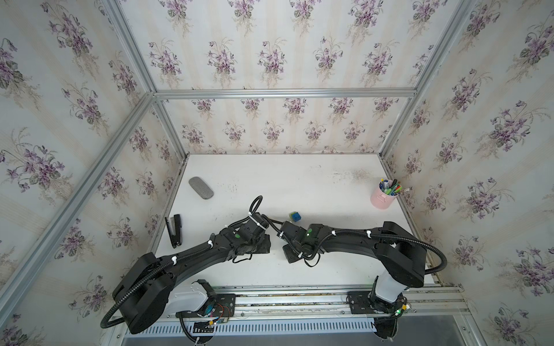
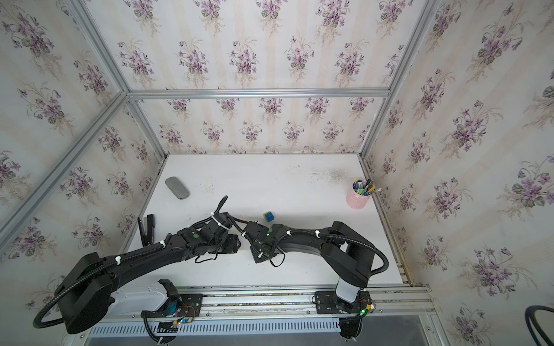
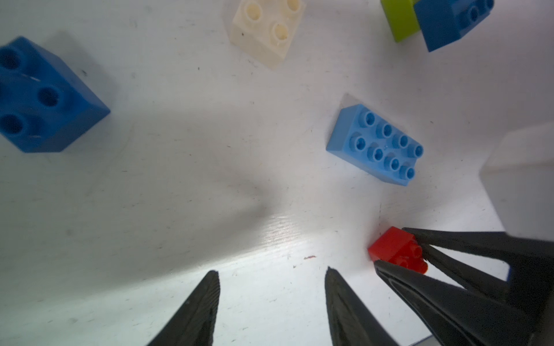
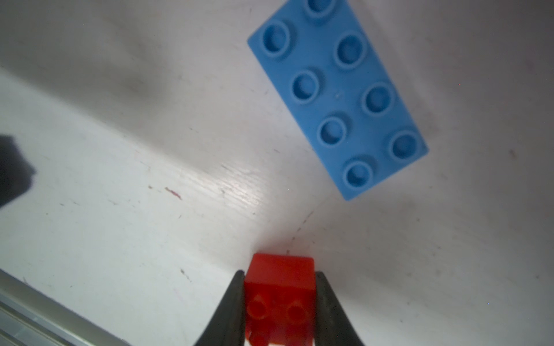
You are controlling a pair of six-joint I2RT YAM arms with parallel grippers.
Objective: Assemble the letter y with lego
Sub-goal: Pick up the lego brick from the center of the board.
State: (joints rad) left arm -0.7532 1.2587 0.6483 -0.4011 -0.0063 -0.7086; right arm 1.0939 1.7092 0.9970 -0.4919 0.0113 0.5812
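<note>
Closest to the right wrist camera, the red brick (image 4: pixel 280 299) is clamped studs-up between the two black fingers of the right claw (image 4: pixel 279 273), low over the white bench (image 4: pixel 120 239). Whether it rests on the surface or is just lifted cannot be told. Near it, not touching, lies the light blue brick (image 4: pixel 338 96), long, flat, with its eight studs up.

Beside the right claw (image 3: pixel 389 245) hovers the left claw (image 3: pixel 272 271), released, its fingers spread with only bare bench between them. Its wrist camera shows the other pieces, all on the bench: a white brick (image 3: pixel 266 30) standing alone, a lone dark blue brick (image 3: pixel 45 99) well apart from the rest, and a green brick (image 3: pixel 398 21) pressed against a second dark blue brick (image 3: pixel 452 21). Whether those two are joined cannot be told.

In both top views the two black arms reach toward each other over the middle of the bench, hiding most of the bricks. Only the green brick (image 1: pixel 292 214) and second dark blue brick (image 1: pixel 296 217) show, just beyond the right wrist. A grey oval pad (image 1: pixel 201 187) lies far left, a black stapler (image 1: pixel 174 230) at the left edge, and a pink cup of pens (image 1: pixel 383 196) far right.
</note>
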